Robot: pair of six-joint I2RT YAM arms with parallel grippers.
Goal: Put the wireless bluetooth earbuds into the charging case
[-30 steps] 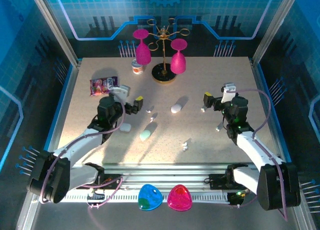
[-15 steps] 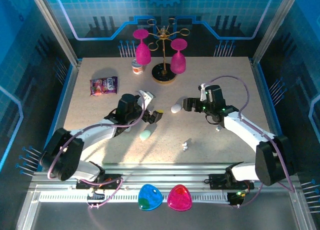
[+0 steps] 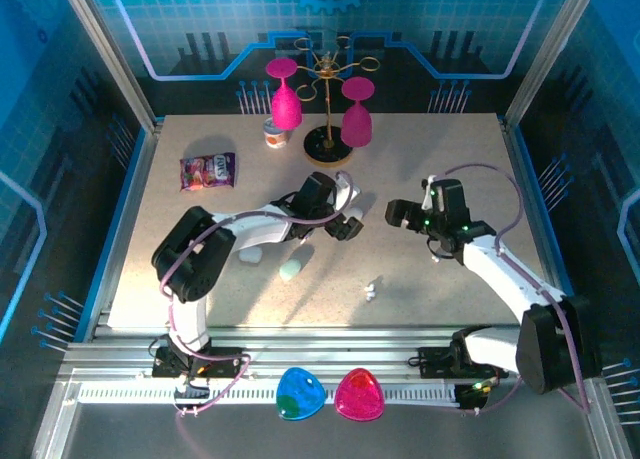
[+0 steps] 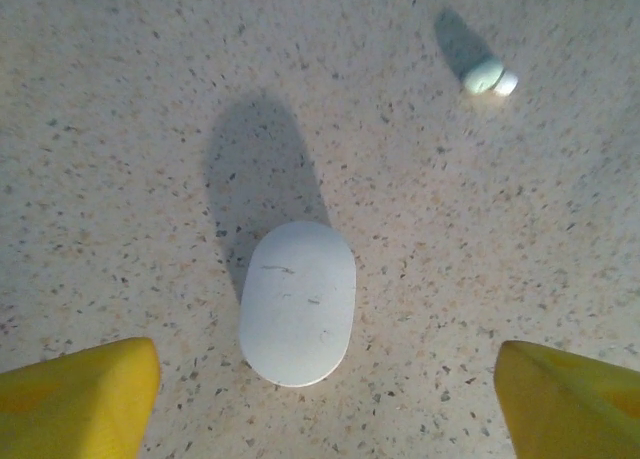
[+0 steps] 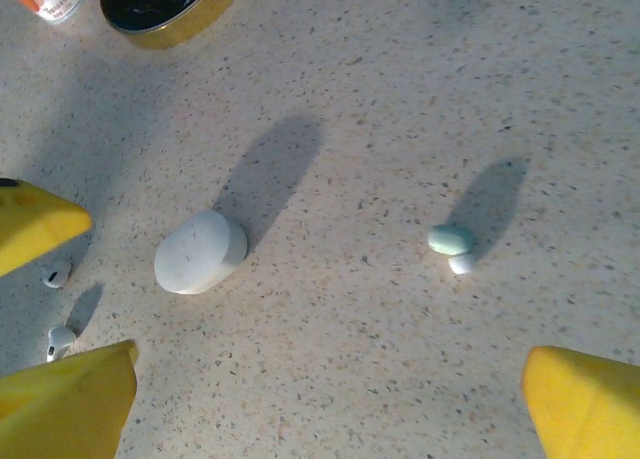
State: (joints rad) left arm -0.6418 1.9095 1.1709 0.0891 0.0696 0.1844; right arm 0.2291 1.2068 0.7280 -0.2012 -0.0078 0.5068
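Both jaw pairs open; L gripper point(image 4: 325, 397) swung inward astride white case point(image 4: 298, 304), R gripper point(image 5: 330, 404) eased back.

Open table point(image 4: 120, 129) rings the case point(image 4: 297, 304) — stand point(image 3: 328, 151) beyond.

The top camera is looking down from above and behind the arm bases, which are sitting at the bottom of its frame, and it is taking in the whole desk point(image 3: 450, 149) from far off. The left wrist camera is pointing almost straight down, close to the desk, with the left hand point(image 4: 325, 364) framing its lower corners. The right wrist camera is looking down at a slant from slightly farther back, with the right hand point(image 5: 330, 351) framing its lower corners. Both wrist views are sharing the white case point(image 4: 297, 304) and the mint piece point(image 4: 489, 77).
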